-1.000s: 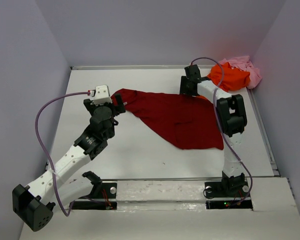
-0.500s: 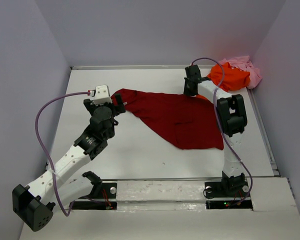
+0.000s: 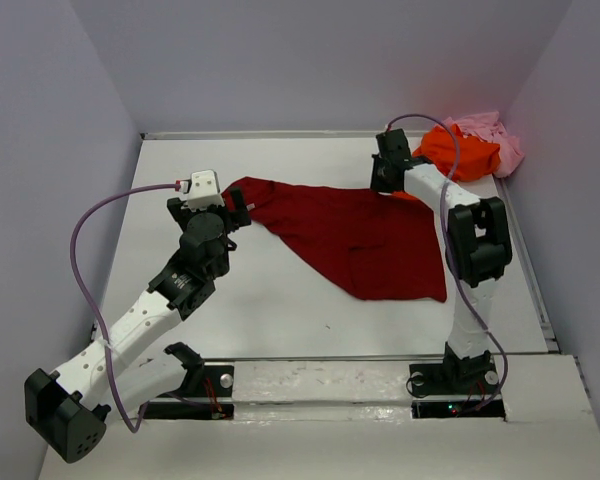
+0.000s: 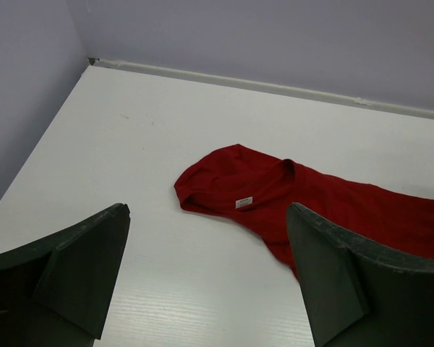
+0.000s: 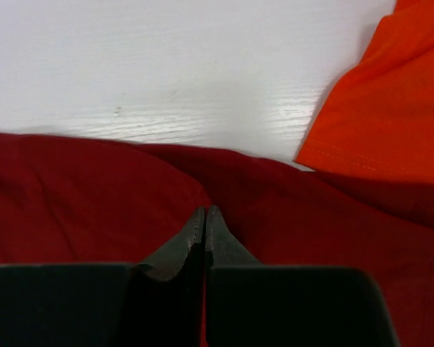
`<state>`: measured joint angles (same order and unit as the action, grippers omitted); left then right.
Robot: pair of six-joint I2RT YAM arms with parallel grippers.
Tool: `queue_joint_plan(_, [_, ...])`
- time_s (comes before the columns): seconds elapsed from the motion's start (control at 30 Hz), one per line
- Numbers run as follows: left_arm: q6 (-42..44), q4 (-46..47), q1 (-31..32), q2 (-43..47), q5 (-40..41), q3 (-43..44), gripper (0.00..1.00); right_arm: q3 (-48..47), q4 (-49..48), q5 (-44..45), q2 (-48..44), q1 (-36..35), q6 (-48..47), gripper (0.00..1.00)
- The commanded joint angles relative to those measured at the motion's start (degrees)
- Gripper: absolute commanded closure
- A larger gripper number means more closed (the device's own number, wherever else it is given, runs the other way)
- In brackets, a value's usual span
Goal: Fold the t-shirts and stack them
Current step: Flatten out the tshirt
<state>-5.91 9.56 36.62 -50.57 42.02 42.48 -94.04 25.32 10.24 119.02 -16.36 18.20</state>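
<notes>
Your dark red shirt (image 3: pixel 350 235) lies spread, rumpled; right tool (image 5: pixel 205 213) pinches its far edge beside orange shirt (image 3: pixel 460 152); left tool (image 4: pixel 208 217) spread wide; open worktop (image 3: pixel 270 300) left, near side

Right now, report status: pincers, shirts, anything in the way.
Left pincer open, beside dark red shirt collar. Right pincer shut on its far edge. Orange shirt, pink shirt heaped far right corner, orange touching red.

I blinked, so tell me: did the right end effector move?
Yes. The right end effector slid a little rightward, toward the orange shirt, and it is shut on the red shirt.
</notes>
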Motion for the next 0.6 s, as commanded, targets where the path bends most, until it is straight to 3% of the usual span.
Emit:
queue_joint_plan(0.0, [-0.42, 2.21, -0.23, 0.47, 0.78, 2.35, 0.01, 0.7, -2.03, -1.8, -7.66, -2.88, -0.79, 1.0])
queue_joint_plan(0.27, [-0.33, 2.13, -0.23, 0.03, 1.66, 2.43, 0.01, 3.24, -1.5, -4.35, -11.44, -9.2, -0.88, 1.0])
queue_joint_plan(0.57, [0.02, 3.35, -0.23, 2.57, 4.38, 1.47, 0.01, 2.91, -2.29, -1.19, -8.03, -28.97, 1.05, 1.0])
